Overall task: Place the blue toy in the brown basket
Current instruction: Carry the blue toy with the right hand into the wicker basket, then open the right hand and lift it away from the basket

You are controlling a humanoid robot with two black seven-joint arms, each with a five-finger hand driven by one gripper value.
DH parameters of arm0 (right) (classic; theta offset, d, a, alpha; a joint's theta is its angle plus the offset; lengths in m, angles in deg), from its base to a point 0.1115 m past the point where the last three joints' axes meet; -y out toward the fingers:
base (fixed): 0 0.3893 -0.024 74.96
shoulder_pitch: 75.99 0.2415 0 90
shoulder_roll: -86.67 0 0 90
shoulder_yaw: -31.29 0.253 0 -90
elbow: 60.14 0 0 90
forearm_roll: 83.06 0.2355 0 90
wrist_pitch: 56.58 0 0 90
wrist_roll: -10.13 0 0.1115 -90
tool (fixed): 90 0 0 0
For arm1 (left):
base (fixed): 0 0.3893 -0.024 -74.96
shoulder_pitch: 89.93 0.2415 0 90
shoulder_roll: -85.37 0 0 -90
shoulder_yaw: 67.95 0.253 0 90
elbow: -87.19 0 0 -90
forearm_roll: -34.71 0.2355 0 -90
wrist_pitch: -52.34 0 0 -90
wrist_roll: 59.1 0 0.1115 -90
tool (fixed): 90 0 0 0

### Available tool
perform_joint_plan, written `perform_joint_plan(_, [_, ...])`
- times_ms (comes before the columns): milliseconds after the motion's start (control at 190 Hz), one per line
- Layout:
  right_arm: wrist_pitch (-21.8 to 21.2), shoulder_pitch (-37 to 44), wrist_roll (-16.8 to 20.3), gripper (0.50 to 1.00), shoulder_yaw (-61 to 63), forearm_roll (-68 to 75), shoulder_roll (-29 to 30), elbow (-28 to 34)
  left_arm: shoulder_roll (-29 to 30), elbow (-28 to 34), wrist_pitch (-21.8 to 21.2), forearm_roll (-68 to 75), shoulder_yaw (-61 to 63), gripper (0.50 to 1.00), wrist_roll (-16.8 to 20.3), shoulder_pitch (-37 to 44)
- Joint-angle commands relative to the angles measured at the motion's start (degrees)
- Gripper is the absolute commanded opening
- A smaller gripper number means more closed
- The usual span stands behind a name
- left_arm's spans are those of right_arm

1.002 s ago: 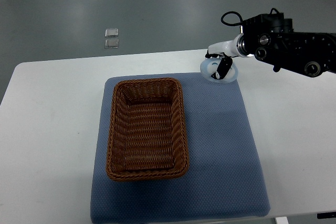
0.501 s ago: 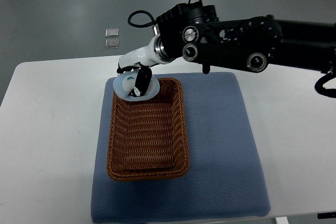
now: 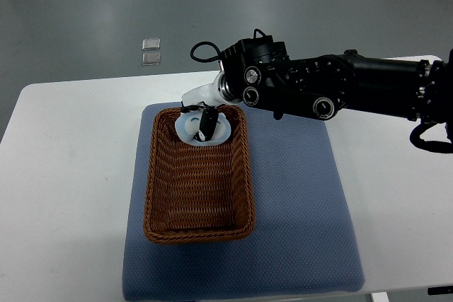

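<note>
Reaching in from the right, the right hand grips the pale blue toy with curled fingers, over the far end of the brown basket

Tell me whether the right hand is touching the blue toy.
Touching: in the top view the right hand has its fingers wrapped on the blue toy over the brown basket.

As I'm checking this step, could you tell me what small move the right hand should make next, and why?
Probably open the fingers and let go. The right hand holds the toy over the far end of the basket, inside its rim, so a release should drop it in. Whether it already touches the bottom I cannot tell.
</note>
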Motion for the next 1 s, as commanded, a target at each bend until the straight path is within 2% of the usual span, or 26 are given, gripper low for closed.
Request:
perform_joint_plan(0, [0.30,-1.00,-0.62,0.500,0.07,0.00,-0.01,-0.08,0.00,-0.02,0.00,0.00,0.01,1.000,-0.07,-0.01])
perform_joint_plan(269, [1.18,-5.13,-0.89,0.500,0.07,0.00,-0.01,0.00,0.00,0.06,0.00,0.00,0.01,1.000,0.02,-0.09])
perform_joint_plan(453, [1.62,-7.41,-1.41,0.541,0.07,-0.09,-0.01,0.09,0.00,0.06,0.00,0.00,0.01,1.000,0.02,-0.09])
perform_joint_plan(554, [1.62,-8.03,-1.59,0.633,0.07,-0.09,-0.01,0.27,0.00,0.06,0.00,0.00,0.01,1.000,0.02,-0.09])
perform_joint_plan(596, [1.62,-8.12,-1.68,0.703,0.07,-0.09,-0.01,0.36,0.00,0.06,0.00,0.00,0.01,1.000,-0.07,-0.09])
perform_joint_plan(612, [1.62,-8.12,-1.68,0.748,0.15,-0.09,-0.01,0.44,0.00,0.15,0.00,0.00,0.01,1.000,0.02,-0.09])
perform_joint_plan(643, [1.62,-8.12,-1.68,0.782,0.15,-0.09,-0.01,0.44,0.00,0.15,0.00,0.00,0.01,1.000,0.02,-0.09])
perform_joint_plan(696, [1.62,-8.12,-1.68,0.799,0.15,-0.09,-0.01,0.44,0.00,0.15,0.00,0.00,0.01,1.000,0.02,-0.18])
perform_joint_plan(859, [1.62,-8.12,-1.68,0.895,0.68,0.00,-0.01,0.44,0.00,0.15,0.00,0.00,0.01,1.000,0.02,-0.18])
perform_joint_plan(996, [1.09,-7.24,-1.68,0.903,1.21,0.18,-0.01,0.36,0.00,0.15,0.00,0.00,0.01,1.000,-0.07,-0.27])
